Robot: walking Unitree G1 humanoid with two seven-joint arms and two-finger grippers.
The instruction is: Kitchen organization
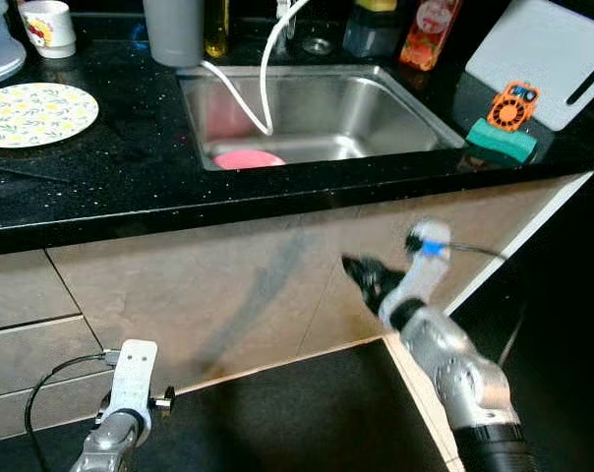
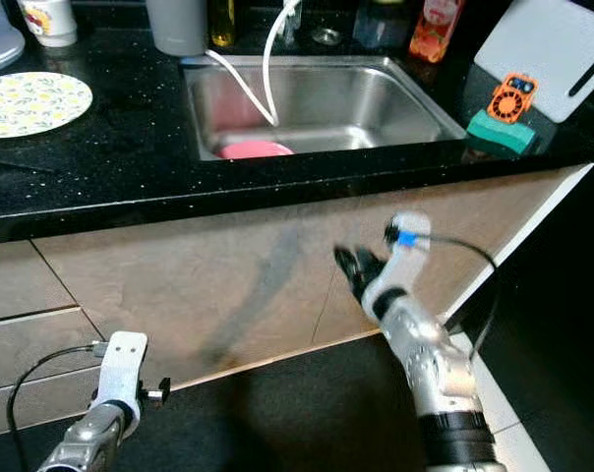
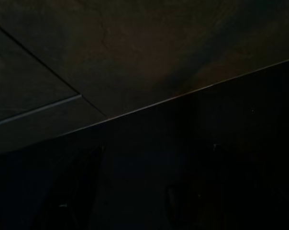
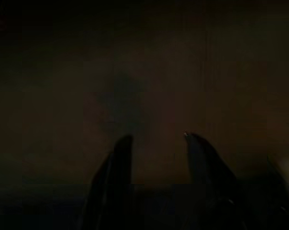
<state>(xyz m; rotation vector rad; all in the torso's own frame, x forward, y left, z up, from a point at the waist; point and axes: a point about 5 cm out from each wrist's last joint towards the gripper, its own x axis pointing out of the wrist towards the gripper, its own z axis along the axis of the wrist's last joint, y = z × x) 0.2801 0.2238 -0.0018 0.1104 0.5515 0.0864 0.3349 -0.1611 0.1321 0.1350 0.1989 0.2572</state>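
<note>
Black countertop (image 1: 130, 167) is carrying the steel sink (image 1: 415, 103) holding a pink dish (image 1: 248, 158), up-left of your nearer right gripper (image 1: 361, 273), whose empty fingers are standing apart at the cabinet front (image 1: 228, 285).

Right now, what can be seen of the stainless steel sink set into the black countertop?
The stainless steel sink is a rectangular basin with rounded corners, sunk into the speckled black countertop. Its brushed metal walls look clean and reflective. A pink round dish lies on the bottom by the near left corner. A thin white hose curves down into the basin from the tap area behind. Bottles and a grey cup stand along its back edge.
</note>
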